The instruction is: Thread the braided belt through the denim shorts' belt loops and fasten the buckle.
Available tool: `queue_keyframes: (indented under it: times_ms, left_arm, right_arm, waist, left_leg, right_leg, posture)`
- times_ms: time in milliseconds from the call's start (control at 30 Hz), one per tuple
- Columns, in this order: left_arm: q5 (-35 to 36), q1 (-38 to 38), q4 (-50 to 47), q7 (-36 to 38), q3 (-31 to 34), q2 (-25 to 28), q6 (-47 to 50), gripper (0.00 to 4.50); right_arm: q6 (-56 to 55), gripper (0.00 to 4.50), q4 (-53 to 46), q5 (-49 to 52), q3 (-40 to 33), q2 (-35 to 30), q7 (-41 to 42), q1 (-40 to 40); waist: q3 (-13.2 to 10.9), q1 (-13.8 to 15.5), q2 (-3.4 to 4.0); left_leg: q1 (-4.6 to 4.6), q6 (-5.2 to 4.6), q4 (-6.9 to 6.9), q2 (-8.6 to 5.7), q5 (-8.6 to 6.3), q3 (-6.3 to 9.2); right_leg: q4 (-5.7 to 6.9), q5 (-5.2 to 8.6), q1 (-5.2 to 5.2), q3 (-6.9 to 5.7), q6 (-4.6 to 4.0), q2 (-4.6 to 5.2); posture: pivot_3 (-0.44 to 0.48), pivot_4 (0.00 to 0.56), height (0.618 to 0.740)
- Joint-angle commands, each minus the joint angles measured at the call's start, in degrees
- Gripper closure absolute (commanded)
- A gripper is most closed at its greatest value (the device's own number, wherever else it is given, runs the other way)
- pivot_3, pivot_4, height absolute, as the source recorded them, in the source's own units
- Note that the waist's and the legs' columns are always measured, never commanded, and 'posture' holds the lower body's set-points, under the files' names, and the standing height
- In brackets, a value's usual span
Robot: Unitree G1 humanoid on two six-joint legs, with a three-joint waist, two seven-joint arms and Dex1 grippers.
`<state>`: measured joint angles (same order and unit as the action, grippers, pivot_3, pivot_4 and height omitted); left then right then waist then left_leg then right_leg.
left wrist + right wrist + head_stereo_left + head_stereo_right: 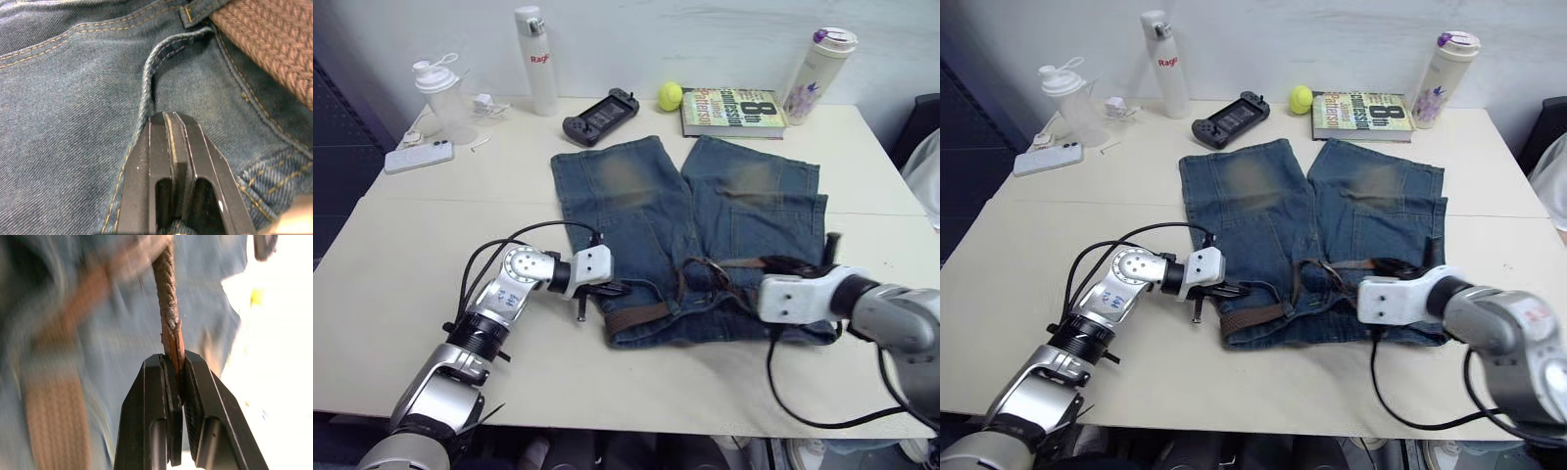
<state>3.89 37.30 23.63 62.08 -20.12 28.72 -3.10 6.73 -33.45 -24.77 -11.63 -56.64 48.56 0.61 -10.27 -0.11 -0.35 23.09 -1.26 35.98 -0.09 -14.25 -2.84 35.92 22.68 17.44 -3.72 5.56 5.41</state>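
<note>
Left eye view, far left of worktop (401, 284): a clear shaker bottle (442, 96) and a white phone (418, 155) are seen near the back edge, with a tall white bottle (537, 61) beside them.
Left end effector (612, 289): it is placed at the left end of the waistband of the denim shorts (646, 211); in the left wrist view its fingers (168, 161) are pressed together on a fold of denim beside a stitched seam.
Denim shorts: they are laid flat at the middle of the worktop, waistband toward the robot, legs with faded yellowish patches pointing to the back.
Back edge, middle: a black game controller (600, 115), a tennis ball (670, 95) and a book (732, 112) are lined up behind the shorts.
Braided belt (641, 315): it is seen lying along the waistband, brown and woven, bunched in loops near the middle; one of the belt loops (188, 12) is seen next to it in the left wrist view.
Right end effector (1378, 266): it is held over the right part of the waistband; in the right wrist view its fingers (159, 396) are pinching the belt's end.
Far right, back: a pale bottle (819, 73) with a purple cap is stood next to the book.
</note>
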Motion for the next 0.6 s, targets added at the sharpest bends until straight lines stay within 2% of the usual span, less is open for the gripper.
queue_keyframes:
  times_ms: [33, 167, 267, 467, 600]
  left_arm:
    - [-5.1, -3.0, 5.3, -0.6, -1.0, 3.0, 0.4, 4.47]
    - [-5.3, -3.7, 4.9, -1.2, -1.3, 3.3, -0.3, 4.47]
    - [-4.9, -4.4, 4.1, -1.4, -1.2, 3.2, -0.1, 4.47]
    - [-5.2, -5.0, 3.7, -2.3, -1.2, 3.2, -0.7, 4.47]
    - [-4.4, -4.0, 4.4, -3.8, -0.1, 2.4, -1.6, 4.47]
  right_arm:
    - [-2.3, 4.50, 0.7, 2.8, -8.5, -2.6, 2.0, 2.2]
    - [-1.2, 4.50, 3.7, 5.3, -16.8, -3.5, 3.5, 3.7]
    - [3.0, 4.50, 4.3, 5.6, -19.6, -3.2, 3.4, 2.5]
    - [10.3, 4.50, -0.9, 7.1, -16.3, -2.1, 2.6, -1.8]
    - [8.1, 4.50, -6.2, 10.5, -10.3, -0.8, 3.2, -2.7]
  waist:
    - [0.0, -0.2, 0.02]
    - [0.0, -0.2, 0.03]
    - [0.1, -0.1, 0.05]
    - [0.2, -0.2, 0.28]
    - [0.2, -0.2, 0.26]
  left_leg:
    - [-0.03, 0.00, 0.01, 0.02, 0.00, -0.03]
    - [-0.07, 0.00, 0.03, 0.04, 0.00, -0.09]
    - [-0.09, -0.01, 0.05, 0.05, 0.01, -0.10]
    - [-0.14, -0.01, 0.03, 0.06, 0.01, -0.15]
    - [-0.15, -0.01, 0.04, 0.07, 0.00, -0.15]
  right_leg:
    - [0.00, 0.00, 0.00, 0.01, 0.00, -0.01]
    - [0.03, 0.00, 0.00, 0.06, 0.00, -0.01]
    - [0.04, 0.00, 0.00, 0.08, 0.00, 0.00]
    - [0.02, 0.00, 0.01, 0.17, -0.01, 0.00]
    - [0.01, 0.00, 0.01, 0.19, -0.01, 0.00]
  posture:
    - [0.000, 0.150, 0.740]
    - [0.000, 0.150, 0.740]
    - [0.000, 0.150, 0.740]
    - [0.000, 0.150, 0.740]
    - [0.000, 0.150, 0.740]
